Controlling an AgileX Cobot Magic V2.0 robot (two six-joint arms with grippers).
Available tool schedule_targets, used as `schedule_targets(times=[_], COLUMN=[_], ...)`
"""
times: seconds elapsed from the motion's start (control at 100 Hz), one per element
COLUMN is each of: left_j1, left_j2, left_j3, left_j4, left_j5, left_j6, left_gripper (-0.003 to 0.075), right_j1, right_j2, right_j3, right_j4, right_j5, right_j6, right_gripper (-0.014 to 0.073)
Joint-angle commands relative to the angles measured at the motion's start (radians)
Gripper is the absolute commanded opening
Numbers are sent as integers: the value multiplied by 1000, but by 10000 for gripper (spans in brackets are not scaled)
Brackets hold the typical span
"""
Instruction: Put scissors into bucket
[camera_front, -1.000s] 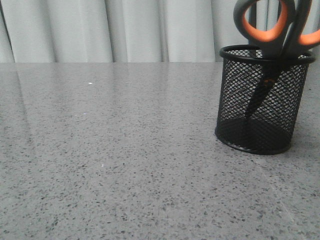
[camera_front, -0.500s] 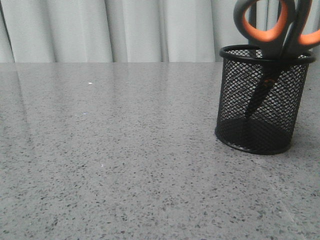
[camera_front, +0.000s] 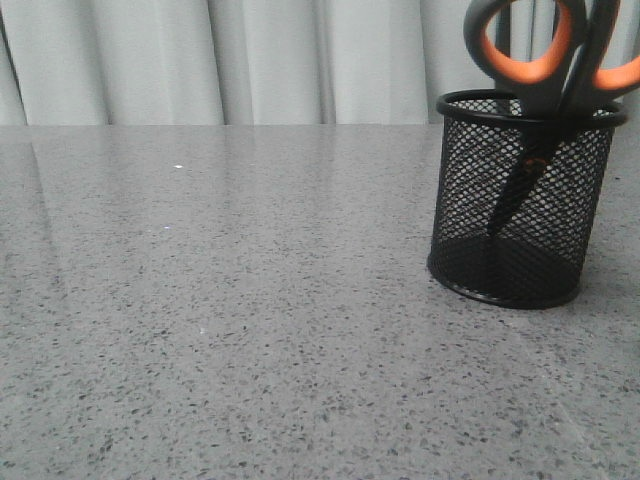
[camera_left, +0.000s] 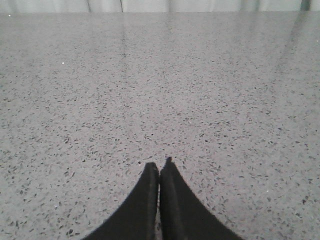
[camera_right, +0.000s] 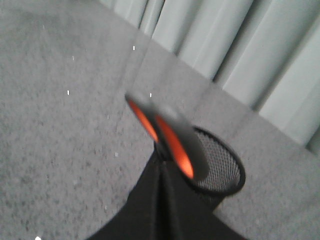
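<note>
The scissors (camera_front: 545, 98) stand blades down in the bucket (camera_front: 520, 210) at the right of the table. Their dark loop handles with orange lining stick out above the rim and lean right. In the blurred right wrist view the scissors (camera_right: 170, 136) and the bucket (camera_right: 222, 167) lie just past my right gripper (camera_right: 161, 161). That gripper is shut and holds nothing; whether its tips touch the bucket cannot be told. My left gripper (camera_left: 160, 164) is shut and empty over bare table. Neither gripper shows in the front view.
The grey speckled table (camera_front: 250, 300) stretches left of and in front of the bucket. Pale curtains (camera_front: 250, 60) hang behind the table's far edge. The bucket stands close to the right border of the front view.
The scissors stay in the bucket. The whole front view has shifted a few pixels to the left; nothing else differs.
</note>
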Motion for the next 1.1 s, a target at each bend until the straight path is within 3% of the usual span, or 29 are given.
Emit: schedule_targets(times=[0.0, 0.2, 0.4, 0.57, 0.85, 1.01, 1.09], left_j1=[3, 3, 3, 3, 3, 3, 3], left_j2=[-25, -25, -25, -25, -25, -25, -25], left_j3=[30, 30, 30, 30, 30, 30, 30], left_j4=[-8, -8, -8, -8, -8, -8, -8], left_j5=[-70, -70, -70, -72, -72, -72, -72], left_j6=[-7, -7, -7, -7, -7, -7, -7], left_gripper=[-21, -21, -21, -21, -21, -21, -21], right_j1=[-49, -276, -561, -689, -779, -783, -783], right_j2=[3, 3, 3, -83, -301, -382, -412], right_j3=[11, 37, 177, 341, 337, 337, 337], right_j4=[16, 163, 463, 467, 572, 625, 639], right_j5=[-55, -235, -561, -700, -307, 4, 38], right_j6=[1, -1, -190, -190, -190, -190, -190], right_gripper=[-44, -44, -44, -44, -44, -44, -44])
